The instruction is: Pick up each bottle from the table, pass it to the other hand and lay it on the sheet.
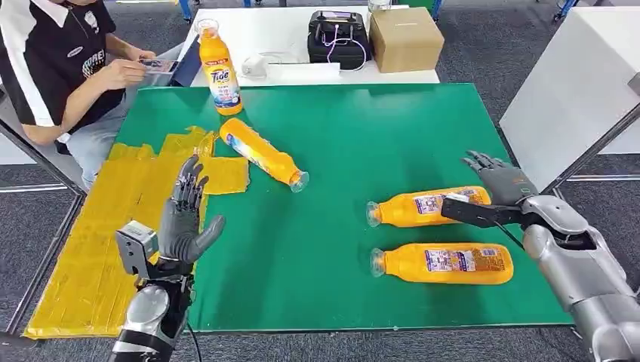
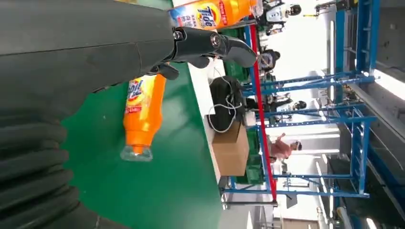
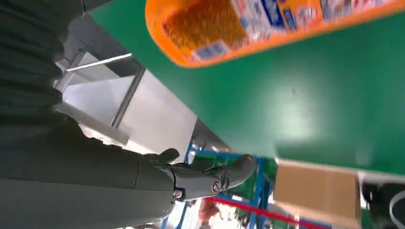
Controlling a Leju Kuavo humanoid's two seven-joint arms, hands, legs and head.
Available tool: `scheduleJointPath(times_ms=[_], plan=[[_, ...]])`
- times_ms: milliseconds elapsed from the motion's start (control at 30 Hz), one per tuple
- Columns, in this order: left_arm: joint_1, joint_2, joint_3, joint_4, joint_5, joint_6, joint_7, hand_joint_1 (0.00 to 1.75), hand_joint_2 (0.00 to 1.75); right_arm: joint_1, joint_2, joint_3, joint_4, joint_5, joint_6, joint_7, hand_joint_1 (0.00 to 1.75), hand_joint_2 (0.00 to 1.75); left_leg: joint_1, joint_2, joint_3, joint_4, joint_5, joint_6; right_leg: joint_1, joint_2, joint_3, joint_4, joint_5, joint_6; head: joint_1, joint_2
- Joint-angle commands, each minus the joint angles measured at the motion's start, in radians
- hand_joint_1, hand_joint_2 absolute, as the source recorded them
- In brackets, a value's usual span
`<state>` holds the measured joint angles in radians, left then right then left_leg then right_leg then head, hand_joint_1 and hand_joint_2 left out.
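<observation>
I am holding my left hand (image 1: 185,215) up over the near left part of the green tabletop (image 1: 362,143), fingers spread and gripping nothing, just above the edge of the yellow sheet (image 1: 113,226). My right hand (image 1: 502,185) is hovering over the right part of the tabletop, fingers apart and empty, just beside the base of the farther lying bottle (image 1: 426,206). The nearer lying bottle (image 1: 445,263) is resting close in front of it. A third bottle (image 1: 264,154) is lying tilted with its base on the sheet's corner, and a Tide bottle (image 1: 219,72) is standing upright at the far edge, near a seated person (image 1: 60,60)
</observation>
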<state>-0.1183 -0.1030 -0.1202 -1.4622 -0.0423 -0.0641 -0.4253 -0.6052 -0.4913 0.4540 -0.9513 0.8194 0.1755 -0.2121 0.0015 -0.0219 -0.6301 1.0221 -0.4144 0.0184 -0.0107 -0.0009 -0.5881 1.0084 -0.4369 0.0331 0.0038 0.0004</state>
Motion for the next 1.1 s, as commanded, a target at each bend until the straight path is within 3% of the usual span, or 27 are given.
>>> scheduleJointPath(times_ms=[33, 233, 400, 433, 1033, 1067, 1100], plan=[[-0.067, 0.024, -0.042, 0.102, 0.011, -0.003, 0.002, 0.00, 1.75, -0.124, 0.050, 0.131, 0.237, -0.024, 0.014, -0.028, 0.00, 1.75, 0.001, 0.004, 0.005, -0.001, -0.001, -0.001, 0.001, 0.002, 0.005, -0.002, 0.000, -0.001, 0.000, 0.000], [-0.083, 0.027, -0.054, 0.134, 0.025, 0.000, 0.001, 0.00, 1.75, -0.154, 0.058, 0.203, 0.305, -0.060, 0.032, -0.049, 0.00, 1.75, 0.001, 0.004, 0.004, -0.001, -0.001, -0.001, 0.001, 0.002, 0.004, -0.002, 0.000, -0.001, 0.000, 0.000], [-0.085, 0.025, -0.057, 0.139, 0.025, 0.000, 0.001, 0.00, 1.75, -0.146, 0.070, 0.202, 0.313, -0.065, 0.016, -0.049, 0.00, 1.75, 0.000, 0.003, 0.003, -0.001, -0.001, -0.001, 0.001, 0.002, 0.003, -0.001, 0.000, -0.001, 0.000, 0.000], [-0.089, 0.021, -0.062, 0.143, 0.025, 0.000, 0.001, 0.00, 1.75, -0.126, 0.104, 0.210, 0.328, -0.064, -0.002, -0.040, 0.00, 1.75, 0.001, 0.003, 0.004, -0.001, -0.001, -0.001, 0.001, 0.002, 0.004, -0.002, 0.000, -0.001, 0.000, 0.000], [-0.103, 0.023, -0.074, 0.168, 0.027, 0.000, 0.001, 0.00, 1.75, -0.149, 0.119, 0.234, 0.399, -0.064, -0.008, -0.050, 0.00, 1.75, 0.000, 0.002, 0.003, 0.000, 0.000, -0.001, 0.000, 0.001, 0.002, -0.001, 0.000, -0.001, 0.000, 0.000], [-0.104, 0.024, -0.075, 0.172, 0.029, 0.000, 0.001, 0.00, 1.75, -0.149, 0.122, 0.239, 0.409, -0.065, -0.014, -0.049, 0.21, 1.75, 0.001, 0.003, 0.004, -0.001, -0.001, -0.001, 0.001, 0.001, 0.004, -0.002, 0.000, -0.001, 0.000, 0.000], [-0.104, 0.024, -0.075, 0.172, 0.029, 0.001, 0.001, 0.00, 1.75, -0.150, 0.122, 0.241, 0.415, -0.063, -0.017, -0.050, 0.68, 1.75, 0.001, 0.003, 0.003, -0.001, -0.001, -0.001, 0.001, 0.001, 0.003, -0.001, 0.000, -0.001, 0.000, 0.000]])
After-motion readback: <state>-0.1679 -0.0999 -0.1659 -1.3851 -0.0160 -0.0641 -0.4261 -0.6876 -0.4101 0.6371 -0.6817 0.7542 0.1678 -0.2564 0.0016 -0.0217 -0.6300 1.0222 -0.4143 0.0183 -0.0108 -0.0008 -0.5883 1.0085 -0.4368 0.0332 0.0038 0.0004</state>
